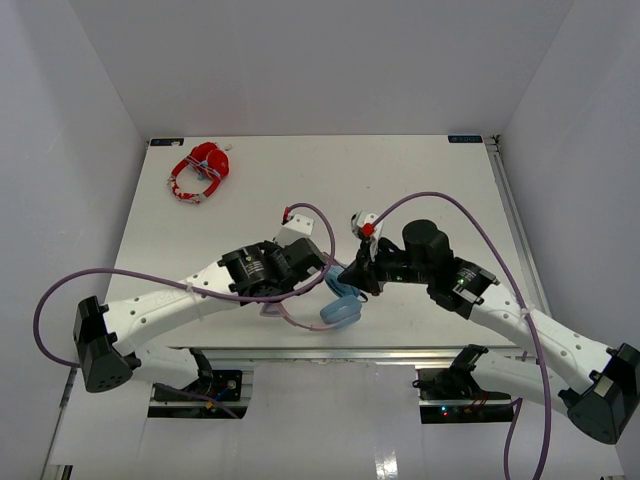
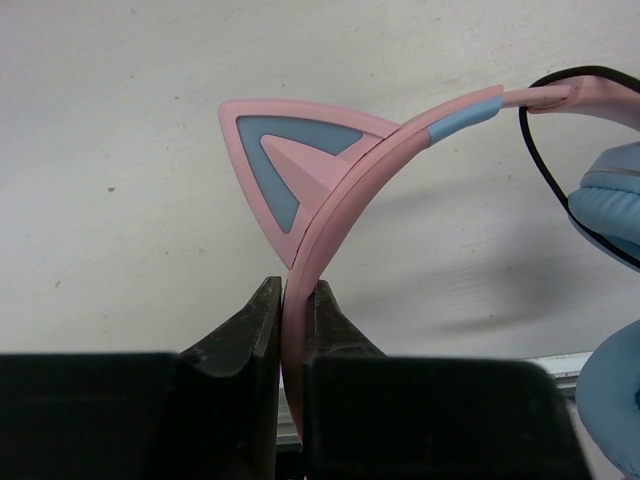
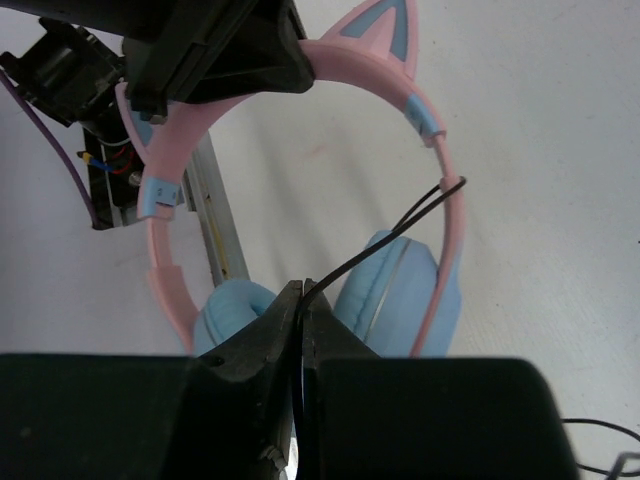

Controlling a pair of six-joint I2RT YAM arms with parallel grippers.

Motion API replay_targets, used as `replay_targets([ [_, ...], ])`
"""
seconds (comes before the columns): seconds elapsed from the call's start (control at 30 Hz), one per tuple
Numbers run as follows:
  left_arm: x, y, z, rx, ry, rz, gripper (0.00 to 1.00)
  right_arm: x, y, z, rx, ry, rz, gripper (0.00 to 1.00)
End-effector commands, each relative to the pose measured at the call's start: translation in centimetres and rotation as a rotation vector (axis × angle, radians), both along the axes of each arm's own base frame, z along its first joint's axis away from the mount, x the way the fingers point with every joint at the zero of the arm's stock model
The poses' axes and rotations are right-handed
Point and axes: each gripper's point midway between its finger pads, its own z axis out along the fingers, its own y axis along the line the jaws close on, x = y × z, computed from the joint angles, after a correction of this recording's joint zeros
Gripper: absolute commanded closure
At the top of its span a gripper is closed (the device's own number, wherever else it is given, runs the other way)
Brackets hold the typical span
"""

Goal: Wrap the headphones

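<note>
Looking down from the top camera, I see both arms reaching in to meet over the front-centre of the table [image 1: 420, 180]. The headphones [image 1: 340, 310] sit between them, near the table's front edge. One light blue ear cup [image 1: 338, 312] shows just below the left gripper [image 1: 322, 268] and the right gripper [image 1: 352, 276]. From up here I cannot tell how either pair of jaws stands. A red-and-white headset [image 1: 200, 172] lies well apart, towards the far left corner.

On the left wrist camera, my left gripper is clamped on the pink headband [image 2: 335, 210], just below the cat ear [image 2: 285, 165], and the band stands upright out of the fingers [image 2: 255, 325]. The thin black cable [image 2: 540, 165] loops beside a blue ear cup at the right edge.

On the right wrist camera, my right gripper is pinched closed on the black cable. It runs up from the fingertips to a loop at the headband's right side. Both ear cups hang just behind the fingers, and the left gripper grips the band at the top left.
</note>
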Motion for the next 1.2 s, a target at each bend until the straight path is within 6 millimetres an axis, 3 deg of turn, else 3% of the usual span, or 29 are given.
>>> replay_targets([
  [0.0, 1.5, 2.9, 1.2, 0.103, -0.086, 0.168, 1.0, -3.6, 1.7, 4.8, 0.202, -0.03, 0.191, 0.92],
  [0.6, 3.1, 2.5, 4.7, -0.021, -0.153, 0.263, 1.0, -6.6, 1.9, 3.3, 0.282, 0.038, 0.26, 0.91],
  [1.17, 4.3, 2.8, 9.4, -0.146, -0.234, 0.349, 1.0, -7.6, 2.4, 1.6, 0.294, 0.063, 0.25, 0.89],
])
